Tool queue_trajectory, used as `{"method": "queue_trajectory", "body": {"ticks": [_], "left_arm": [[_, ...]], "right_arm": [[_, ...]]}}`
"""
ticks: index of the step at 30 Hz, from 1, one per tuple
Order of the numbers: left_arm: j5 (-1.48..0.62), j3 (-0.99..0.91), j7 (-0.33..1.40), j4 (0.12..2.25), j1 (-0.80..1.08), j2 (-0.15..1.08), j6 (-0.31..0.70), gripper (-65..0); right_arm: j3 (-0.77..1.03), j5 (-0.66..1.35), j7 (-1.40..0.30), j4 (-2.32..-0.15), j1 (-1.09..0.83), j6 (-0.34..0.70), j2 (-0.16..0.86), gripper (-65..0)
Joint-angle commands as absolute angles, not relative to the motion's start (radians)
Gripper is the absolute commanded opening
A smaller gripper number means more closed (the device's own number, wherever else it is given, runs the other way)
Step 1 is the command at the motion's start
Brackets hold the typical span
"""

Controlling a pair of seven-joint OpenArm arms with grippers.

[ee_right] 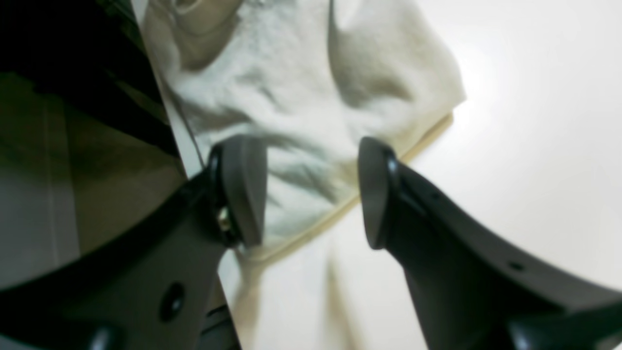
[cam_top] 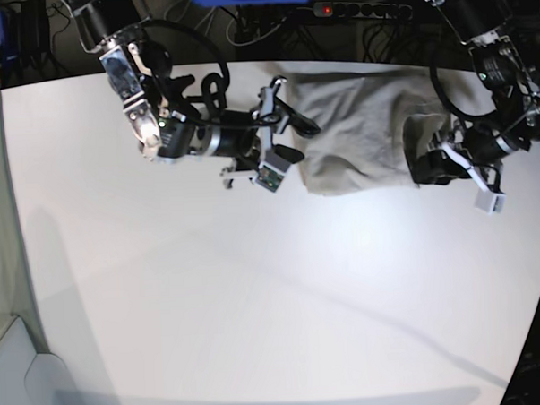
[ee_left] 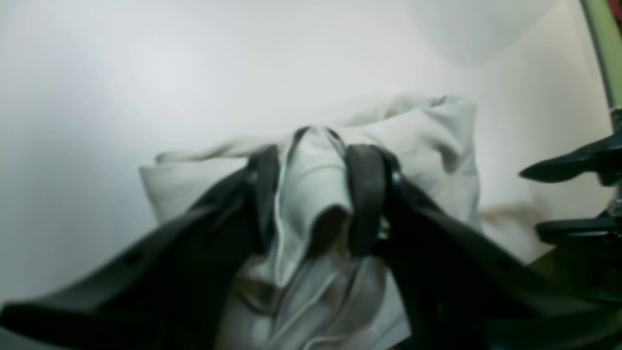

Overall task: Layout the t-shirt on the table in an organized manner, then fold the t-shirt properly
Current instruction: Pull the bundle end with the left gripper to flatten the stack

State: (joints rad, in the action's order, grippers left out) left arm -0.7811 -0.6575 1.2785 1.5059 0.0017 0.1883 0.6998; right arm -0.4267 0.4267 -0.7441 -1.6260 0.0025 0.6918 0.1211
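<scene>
The light grey-beige t-shirt lies bunched and wrinkled at the far right-middle of the white table. In the base view my left gripper sits at the shirt's right edge. Its wrist view shows the left gripper closing on a raised fold of the t-shirt, the cloth filling the gap between the pads. My right gripper hovers at the shirt's left edge. In the right wrist view the right gripper stands open over the hem of the t-shirt, holding nothing.
Cables and a power strip run behind the table's far edge. The table's left edge drops to the floor. A green strip shows at the top right of the left wrist view. Two black fingers of the other gripper show there too.
</scene>
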Motion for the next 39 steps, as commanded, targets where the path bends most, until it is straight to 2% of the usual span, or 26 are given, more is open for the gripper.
{"method": "queue_trajectory", "body": {"ticks": [1, 3, 5, 6, 17, 25, 35, 39], "left_arm": [[-0.796, -0.661, 1.262, 1.521, -0.013, 0.203, 0.698, -44.7], [-0.794, -0.662, 1.260, 1.523, -0.013, 0.203, 0.698, -52.3], [-0.794, -0.665, 1.260, 1.526, -0.015, 0.203, 0.698, -63.2], [-0.794, -0.665, 1.264, 1.529, -0.022, 0.205, 0.698, -65.0], [-0.802, -0.667, 1.267, 1.529, -0.068, 0.229, 0.698, -64.8], [-0.803, -0.791, 1.377, 1.529, -0.120, 0.229, 0.698, -64.8], [-0.723, -0.829, 1.363, 1.466, -0.156, 0.242, 0.698, -64.8], [-0.642, -0.832, 1.274, 1.399, -0.160, 0.243, 0.698, -64.7]], "right_arm": [[-0.426, 0.447, -0.719, -1.643, 0.019, 0.698, 0.119, -34.4], [-0.426, 0.447, -0.719, -1.643, 0.018, 0.698, 0.119, -34.4], [-0.426, 0.447, -0.719, -1.643, 0.018, 0.698, 0.119, -34.4], [-0.426, 0.447, -0.719, -1.643, 0.018, 0.698, 0.119, -34.4], [-0.426, 0.447, -0.719, -1.643, 0.013, 0.698, 0.119, -34.4], [-0.426, 0.447, -0.719, -1.643, 0.016, 0.698, 0.119, -34.4], [-0.426, 0.447, -0.719, -1.643, 0.018, 0.698, 0.119, -34.4], [-0.426, 0.447, -0.719, -1.643, 0.018, 0.698, 0.119, -34.4]]}}
